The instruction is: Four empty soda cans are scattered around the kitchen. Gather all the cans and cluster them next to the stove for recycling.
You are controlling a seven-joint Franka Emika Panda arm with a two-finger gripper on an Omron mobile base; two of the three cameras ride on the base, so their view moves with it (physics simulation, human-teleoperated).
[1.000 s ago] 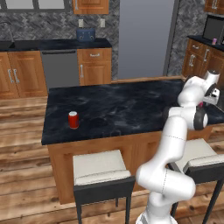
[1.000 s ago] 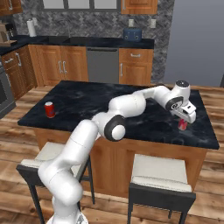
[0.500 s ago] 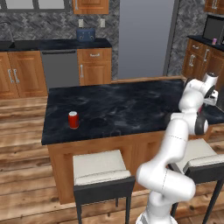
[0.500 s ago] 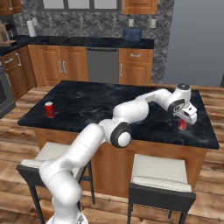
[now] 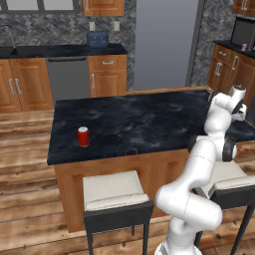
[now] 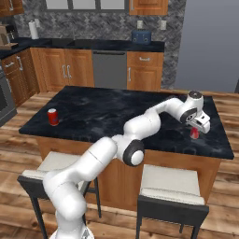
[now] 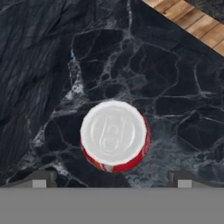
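A red soda can [image 7: 113, 134] with a silver top stands upright on the black marbled island, seen from straight above. My gripper [image 7: 111, 180] hangs over it, open, its fingertips [image 7: 40, 178] wide apart on either side and clear of the can. From the right base view this can [image 6: 194, 134] sits near the island's right end, just below the gripper [image 6: 200, 125]. A second red can [image 6: 53, 116] [image 5: 83, 136] stands near the island's left front edge. What looks like the stove's dark front [image 6: 3, 100] shows at the far left edge.
Two stools [image 6: 170, 189] [image 6: 56, 163] stand along the island's front. A dishwasher [image 6: 109, 69] and wooden cabinets line the back wall, with a blue toaster [image 6: 140, 36] on that counter. A small pink thing [image 5: 244, 46] stands by the microwave [image 5: 244, 32] at the right.
The arm has stretched slightly further out and the hand has settled a little lower over the right-hand can. Both cans stand where they were.
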